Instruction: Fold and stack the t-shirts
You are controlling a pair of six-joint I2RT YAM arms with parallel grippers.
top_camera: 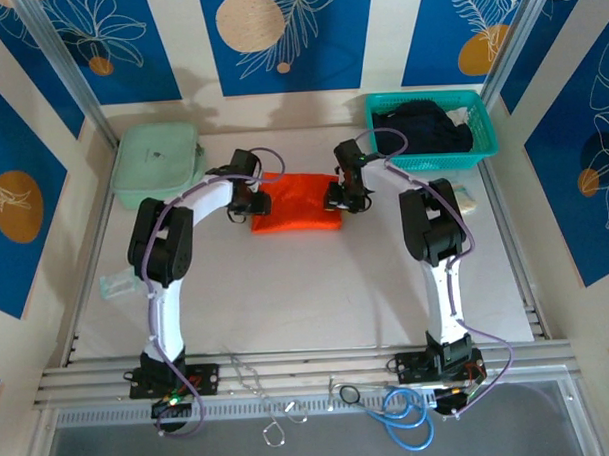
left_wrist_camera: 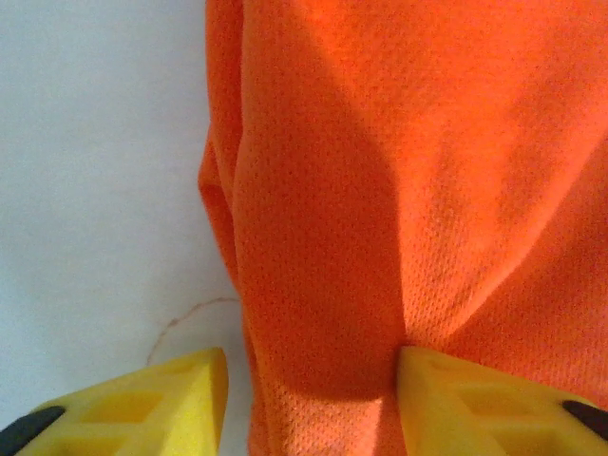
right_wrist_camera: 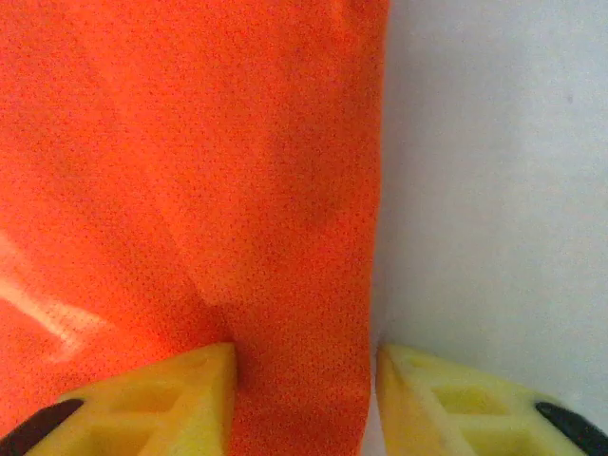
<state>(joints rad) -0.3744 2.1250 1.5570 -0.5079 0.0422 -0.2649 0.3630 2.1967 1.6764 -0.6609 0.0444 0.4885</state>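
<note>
the orange t-shirt (top_camera: pixel 296 203) lies folded at the far middle of the table (top_camera: pixel 287 299). our left gripper (top_camera: pixel 252 200) straddles its left edge and our right gripper (top_camera: pixel 338 195) its right edge. both have jaws apart with nothing clenched, likely to pinch both ends evenly. the black t-shirt (top_camera: pixel 421 129) sits in the basket (top_camera: pixel 430 97).

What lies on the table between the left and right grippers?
The folded orange t-shirt spans that stretch, with the left gripper at one edge and the right gripper at the other; the top view shows it.
</note>
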